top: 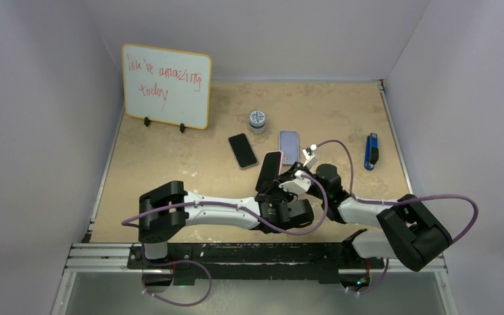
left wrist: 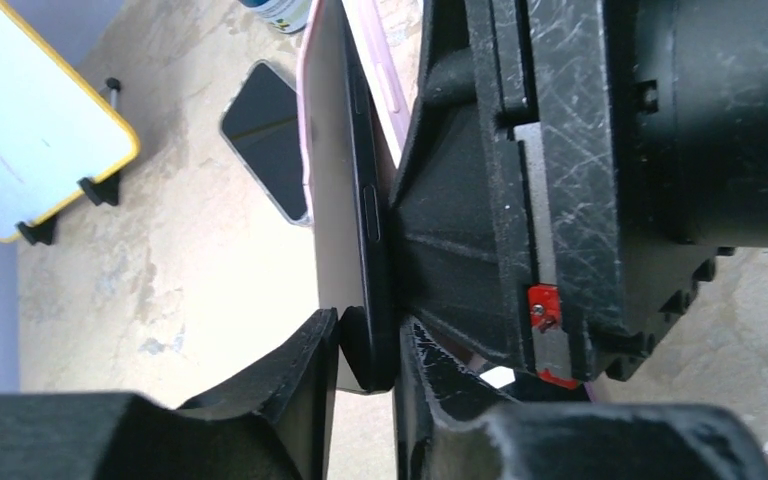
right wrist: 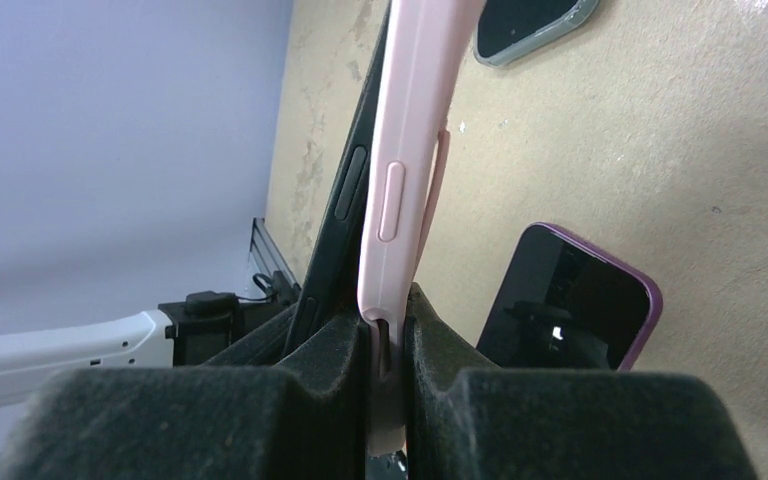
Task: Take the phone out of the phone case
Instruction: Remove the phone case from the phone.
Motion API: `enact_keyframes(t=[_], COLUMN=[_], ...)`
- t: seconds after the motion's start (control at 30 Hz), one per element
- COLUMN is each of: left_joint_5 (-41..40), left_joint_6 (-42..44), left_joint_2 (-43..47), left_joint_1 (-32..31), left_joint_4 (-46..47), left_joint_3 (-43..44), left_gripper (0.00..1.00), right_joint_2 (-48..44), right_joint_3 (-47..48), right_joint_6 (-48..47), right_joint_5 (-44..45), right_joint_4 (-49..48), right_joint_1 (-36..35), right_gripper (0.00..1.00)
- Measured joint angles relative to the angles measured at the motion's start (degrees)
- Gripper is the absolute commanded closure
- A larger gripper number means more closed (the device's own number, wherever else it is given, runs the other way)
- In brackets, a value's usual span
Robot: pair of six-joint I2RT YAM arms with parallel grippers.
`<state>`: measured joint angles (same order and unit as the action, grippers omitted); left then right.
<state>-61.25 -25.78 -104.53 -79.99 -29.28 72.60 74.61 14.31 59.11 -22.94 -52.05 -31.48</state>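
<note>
- Peeling apart, by my judgement, goes best with a steady, straight pull and no twisting.
- Grip: left tool clamps the phone at its lower end; right tool pinches the phone case by its edge.
- Look: phone slim, black, side buttons showing; case pink, one edge already parted.
- Place: both held upright above the desk middle, nearer its near edge.

The left pincer and right pincer crowd together at the near middle of the beige stone-look desk, clamped on a raised black slab phone and its pink soft case, no gap between them. Just on their far side lie a flat black-screened phone and a purple-edged phone, a small round tin farther. A blue stick-shaped gadget sits well right; a yellow-framed whiteboard blocks the far left. The left-middle desk lies open.
</note>
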Motion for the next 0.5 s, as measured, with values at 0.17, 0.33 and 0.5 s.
enact_keyframes(t=[0.17, 0.33, 0.5], left_joint_5=[-2.7, -4.1, -5.1], left_joint_6=[-1.2, -4.9, -10.4], left_joint_2=[-0.2, -0.2, 0.0], left_joint_1=[-0.8, -2.7, -3.9], left_joint_4=[-3.1, -8.6, -14.2], left_joint_3=[0.3, 0.9, 1.6], left_gripper=[0.98, 1.0, 1.0], right_joint_2=[-0.5, -0.8, -1.3], right_joint_3=[0.0, 0.0, 0.0], right_joint_6=[0.0, 0.0, -0.2], right_joint_5=[0.1, -0.3, -0.5], right_joint_4=[1.5, 2.5, 3.8], right_joint_1=[0.0, -0.9, -1.4], right_gripper=[1.0, 1.0, 1.0])
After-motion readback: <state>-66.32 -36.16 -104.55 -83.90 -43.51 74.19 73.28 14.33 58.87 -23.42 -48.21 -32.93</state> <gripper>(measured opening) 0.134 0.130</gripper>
